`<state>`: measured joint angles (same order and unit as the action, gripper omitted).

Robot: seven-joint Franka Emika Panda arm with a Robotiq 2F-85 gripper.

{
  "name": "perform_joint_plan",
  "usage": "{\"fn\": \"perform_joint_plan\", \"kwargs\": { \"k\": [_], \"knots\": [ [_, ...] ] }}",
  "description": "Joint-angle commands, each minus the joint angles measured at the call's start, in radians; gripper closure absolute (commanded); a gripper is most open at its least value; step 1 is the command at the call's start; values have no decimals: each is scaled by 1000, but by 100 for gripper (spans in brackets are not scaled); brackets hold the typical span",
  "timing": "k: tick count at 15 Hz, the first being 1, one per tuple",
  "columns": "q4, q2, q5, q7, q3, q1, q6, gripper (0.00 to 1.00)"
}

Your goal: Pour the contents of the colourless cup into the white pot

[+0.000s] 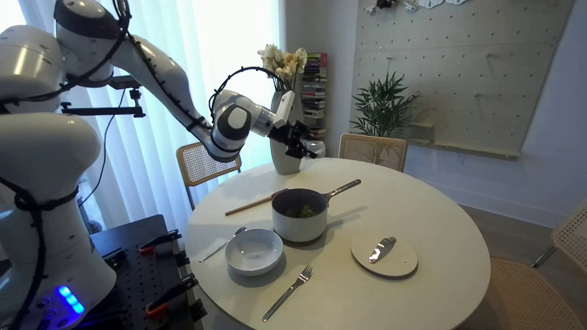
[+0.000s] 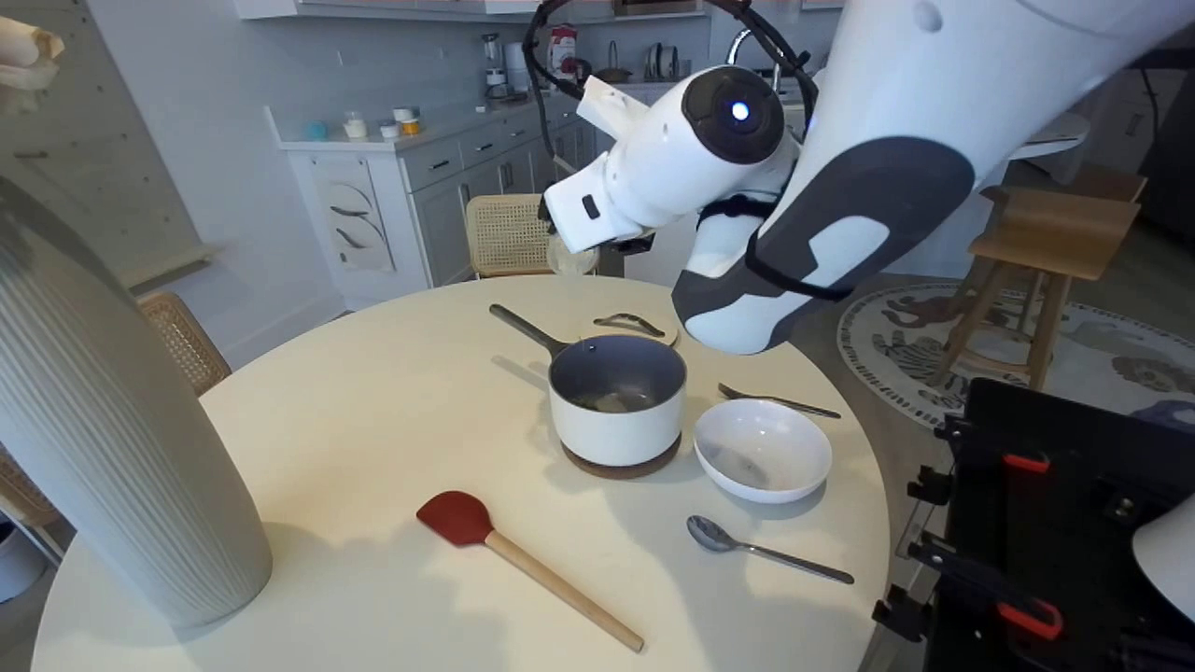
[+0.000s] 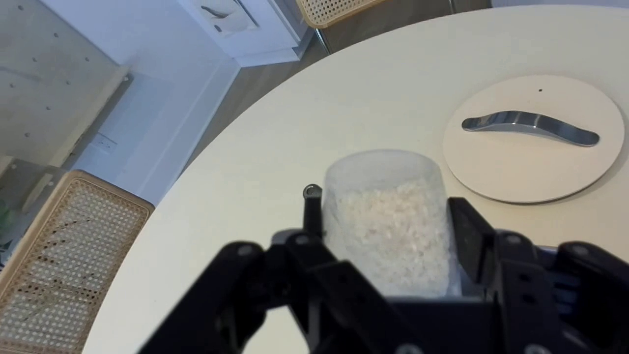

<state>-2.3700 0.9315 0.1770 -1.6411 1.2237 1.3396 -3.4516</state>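
In an exterior view, you had a wide, glossy white bowl (image 1: 254, 255) at the near left of a round off-white table (image 1: 435, 215). A slim metal spoon (image 1: 222, 246) lay just left of it, a metal fork (image 1: 287, 294) to its near right. Farther right was a flat, round cream lid (image 1: 390, 260) with a curved metal handle. Beyond the spoon you saw a red-headed, wooden-handled spatula (image 1: 254, 203). At the table's far side stood a tall, pale grey ribbed vase (image 1: 282, 160) of cream flowers (image 1: 289, 62); past it to the right were a stack of books (image 1: 314, 94), a leafy green plant (image 1: 383, 107) and a pale pegboard (image 1: 458, 78). Cane-panelled light-wood chairs (image 1: 372, 152) stood around the table.
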Motion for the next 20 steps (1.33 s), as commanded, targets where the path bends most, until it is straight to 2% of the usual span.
{"fn": "perform_joint_plan", "kwargs": {
  "k": [1,18,19,20],
  "knots": [
    [-13,138,-32,95,49,59,-13,61],
    [-72,616,-31,407,41,222,-11,61],
    [-104,537,103,214,38,233,-12,61],
    [-110,558,129,211,35,243,-11,61]
  ]
}}
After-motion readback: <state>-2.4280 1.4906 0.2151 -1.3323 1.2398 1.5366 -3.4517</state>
